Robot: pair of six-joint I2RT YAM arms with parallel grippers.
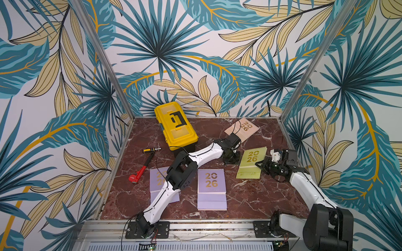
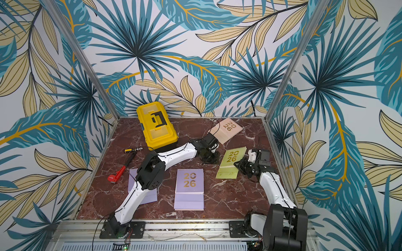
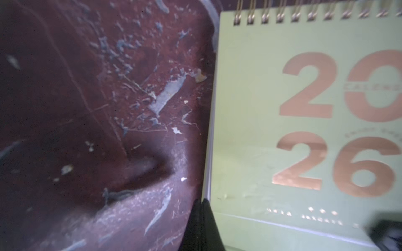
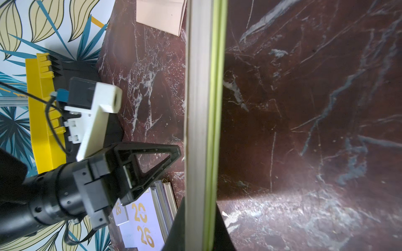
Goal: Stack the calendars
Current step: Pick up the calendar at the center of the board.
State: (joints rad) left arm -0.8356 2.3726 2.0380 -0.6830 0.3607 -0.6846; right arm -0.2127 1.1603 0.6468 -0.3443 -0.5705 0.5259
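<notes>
Hidden: left lilac calendar [image 1: 154, 187], half under arm [image 1: 165, 195]
Count on surface [image 1: 261, 202]: two lilac, one peach calendar [image 1: 242, 129], one lime calendar [image 1: 253, 159]
Left gripper [image 3: 201, 217]: closed, empty, beside lime calendar
Right gripper [image 4: 199, 228]: clamps lime calendar's edge

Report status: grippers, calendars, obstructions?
Right gripper shut on edge of lime calendar. Left gripper shut, tips at its opposite edge. Left arm overhangs a lilac calendar.
</notes>
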